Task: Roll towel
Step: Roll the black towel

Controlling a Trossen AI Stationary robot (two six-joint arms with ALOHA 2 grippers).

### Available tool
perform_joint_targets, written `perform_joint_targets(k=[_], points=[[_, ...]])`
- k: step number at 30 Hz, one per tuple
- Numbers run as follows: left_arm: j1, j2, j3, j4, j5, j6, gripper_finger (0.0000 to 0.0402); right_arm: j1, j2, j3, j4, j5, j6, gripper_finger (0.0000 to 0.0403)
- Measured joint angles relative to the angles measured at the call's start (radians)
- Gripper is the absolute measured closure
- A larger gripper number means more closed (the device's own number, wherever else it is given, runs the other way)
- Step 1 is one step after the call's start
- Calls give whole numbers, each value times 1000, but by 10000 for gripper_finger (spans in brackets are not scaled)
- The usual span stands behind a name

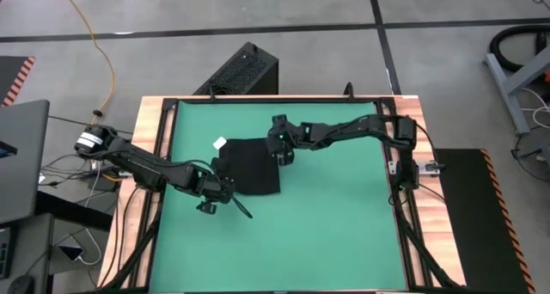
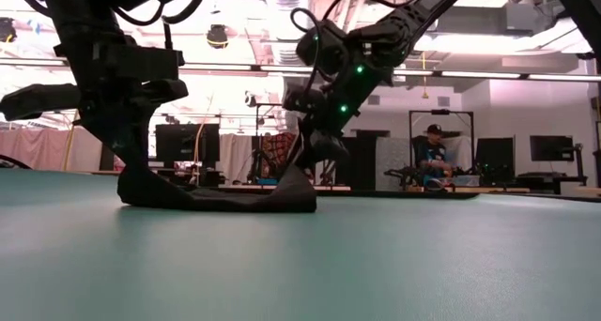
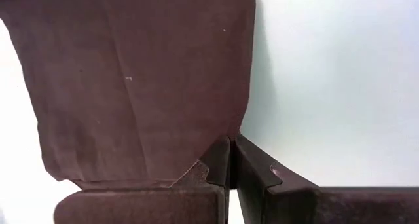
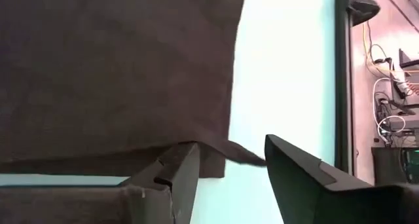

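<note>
The black towel [image 1: 251, 167] lies mostly flat on the green mat [image 1: 326, 234], its white tag [image 1: 219, 143] at the far left edge. My left gripper [image 1: 225, 184] [image 3: 230, 164] is shut on the towel's near left corner. My right gripper [image 1: 284, 154] [image 4: 232, 164] hovers open at the towel's far right corner [image 4: 243, 157], one finger on either side of it. In the low view that corner [image 2: 299, 182] stands up in a peak under my right gripper [image 2: 315, 157]. The left end [image 2: 136, 185] is raised too. My left gripper pinches the towel's near left corner [image 3: 222, 140] between its two shut fingers. The fingers slant down at it from the table's left. That corner is raised off the mat while the towel's middle [image 2: 221, 202] lies on it. My right gripper: I cannot tell whether its open fingers touch the cloth.
A hard black ribbed box [image 1: 244, 70] stands beyond the table's far edge. A black frame [image 1: 153, 148] borders the mat. Bare mat lies toward the near edge and to the right. Beyond the table a seated person [image 2: 433, 154] shows in the low view.
</note>
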Motion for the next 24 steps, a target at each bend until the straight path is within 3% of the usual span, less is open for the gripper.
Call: perform_joint_targets(k=[11,18,24], points=[[0,0,0,1,-6,-16,400,-36,38,-3,6,-52,-13,211],[-31,0,6,-2,-85,15,400,-32,47,-2,-6,-62,-37,212],[-61,0,85,-18,-134,-12,400,-32,48,-3,-3,-71,-36,212]])
